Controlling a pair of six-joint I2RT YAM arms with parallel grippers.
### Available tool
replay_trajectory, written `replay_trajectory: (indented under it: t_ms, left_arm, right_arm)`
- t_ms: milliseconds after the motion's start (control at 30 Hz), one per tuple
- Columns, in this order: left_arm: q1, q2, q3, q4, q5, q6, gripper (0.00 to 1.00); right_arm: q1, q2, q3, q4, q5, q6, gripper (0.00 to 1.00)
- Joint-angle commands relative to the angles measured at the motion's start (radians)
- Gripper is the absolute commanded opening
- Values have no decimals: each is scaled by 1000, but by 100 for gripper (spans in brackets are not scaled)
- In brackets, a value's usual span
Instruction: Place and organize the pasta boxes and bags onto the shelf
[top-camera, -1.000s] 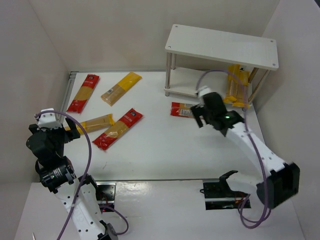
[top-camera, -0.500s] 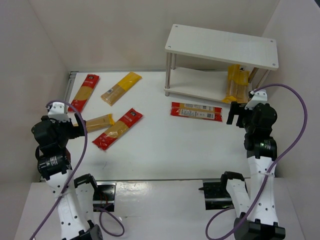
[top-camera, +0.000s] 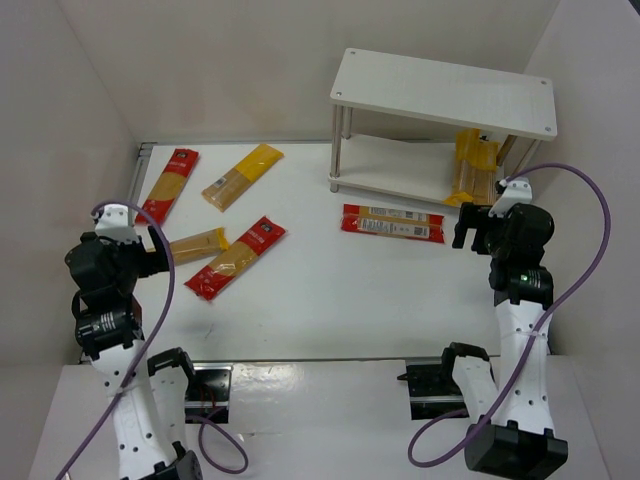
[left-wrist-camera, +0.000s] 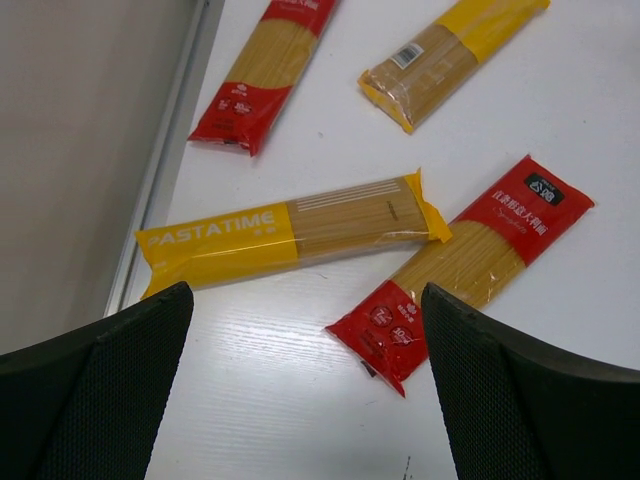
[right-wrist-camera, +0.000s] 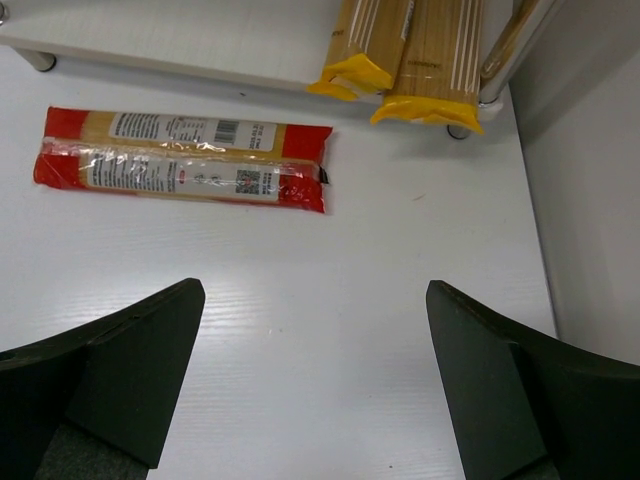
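A red spaghetti pack is seen on tabletop (right-wrist-camera: 400, 250) ahead-left of the nearer right gripper (right-wrist-camera: 312, 300), jaws wide apart & empty, long axis laid crosswise.

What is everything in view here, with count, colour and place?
Two-tier rectangular shelf unit: one, white, table's far right.
Shelved long flat spaghetti packs: two, yellow, side by side, right end of the lower tier.
Label-panel spaghetti pack: one, red, on the table before the shelf.
Left red spaghetti packs: two, red, table's left half.
Left yellow spaghetti packs: two, yellow, table's left half.
Table: one, white.
Robot arms: two, white and black, near edge.
Left end effector: black, open, empty.
Right end effector: black, open, empty.
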Motion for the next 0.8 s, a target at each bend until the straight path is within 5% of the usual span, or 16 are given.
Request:
replay_trajectory:
  t_ms: [0,767]
  left_arm:
    - [-4,-32,16,21,-21,-21,100]
    - [-4,-32,7,21,-1,-12,100]
  right_arm:
    - [-14,23,-2,13,-14,-8,100]
    - [-14,-2,-2,13,-4,-8,100]
